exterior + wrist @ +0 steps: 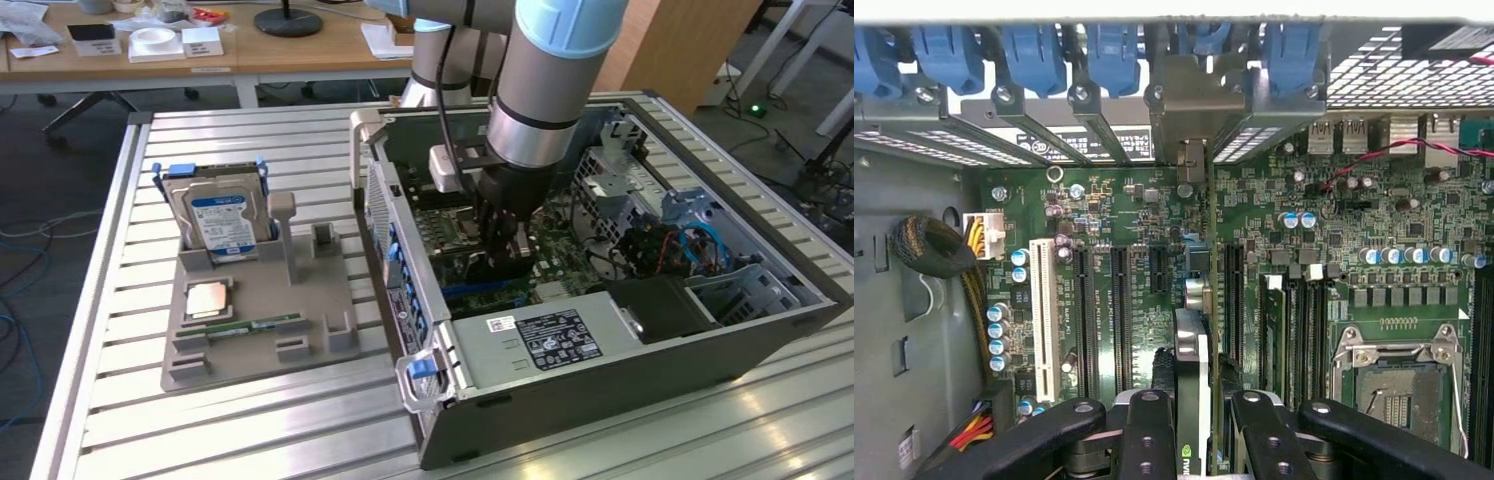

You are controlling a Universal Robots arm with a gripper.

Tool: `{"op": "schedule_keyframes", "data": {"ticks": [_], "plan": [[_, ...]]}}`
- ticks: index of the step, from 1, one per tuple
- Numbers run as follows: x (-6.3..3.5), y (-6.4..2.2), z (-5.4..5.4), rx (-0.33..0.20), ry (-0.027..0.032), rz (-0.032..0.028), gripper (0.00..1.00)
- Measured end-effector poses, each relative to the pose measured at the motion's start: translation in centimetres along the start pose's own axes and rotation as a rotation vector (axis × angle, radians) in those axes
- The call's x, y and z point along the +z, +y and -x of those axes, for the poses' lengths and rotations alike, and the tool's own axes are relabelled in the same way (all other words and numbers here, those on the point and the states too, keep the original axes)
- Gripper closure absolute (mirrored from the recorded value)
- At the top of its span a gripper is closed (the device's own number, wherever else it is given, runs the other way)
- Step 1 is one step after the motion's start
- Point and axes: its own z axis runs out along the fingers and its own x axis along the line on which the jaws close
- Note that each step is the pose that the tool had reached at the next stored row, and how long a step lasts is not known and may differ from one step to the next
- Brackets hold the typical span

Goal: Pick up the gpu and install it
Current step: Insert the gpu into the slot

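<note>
My gripper (505, 262) reaches down into the open computer case (400, 200), over the green motherboard (447, 225). In the wrist view the gpu (1192, 375) stands edge-on between the black fingers (1146, 430), and my gripper (1199, 440) is shut on it. Its silver end bracket (1194, 95) sits against the case's rear slot wall, below the blue latches (1114, 50). The card's lower edge lines up with the black expansion slots (1122, 310). I cannot tell whether it is seated in a slot.
A grey holder tray (320, 345) beside the case carries a silver hard drive (220, 215), a processor chip (207, 298) and a slim memory stick (254, 325). Inside the case are the power supply (561, 335), blue cables (687, 245) and the processor socket (1399, 385).
</note>
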Motion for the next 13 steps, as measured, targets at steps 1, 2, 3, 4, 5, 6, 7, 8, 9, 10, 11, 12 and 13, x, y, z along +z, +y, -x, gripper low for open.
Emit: {"op": "schedule_keyframes", "data": {"ticks": [1,2,3,4,5,6,7,8,9,10,11,12,13], "plan": [[0.00,0.00,0.00,0.001,0.0001,0.0001,0.73],[0.00,0.00,0.00,0.001,0.0002,0.0000,0.73],[0.00,0.01,0.00,0.001,0.0004,0.0001,0.73],[0.06,0.01,0.00,0.002,0.0001,0.0000,0.73],[0.15,0.01,0.01,0.002,0.0001,-0.0001,0.73],[0.20,0.01,0.00,0.002,0.0002,0.0000,0.73],[0.20,0.02,0.00,0.002,0.0005,0.0001,0.73],[0.21,0.01,0.00,0.002,0.0003,0.0000,0.73],[0.22,0.01,0.00,0.002,0.0001,0.0000,0.73],[0.21,0.01,0.00,0.002,0.0001,0.0000,0.73],[0.21,0.01,0.00,0.002,0.0000,0.0000,0.73],[0.22,0.01,0.00,0.002,0.0002,0.0000,0.73],[0.28,0.01,0.00,0.002,0.0001,0.0000,0.73]]}}
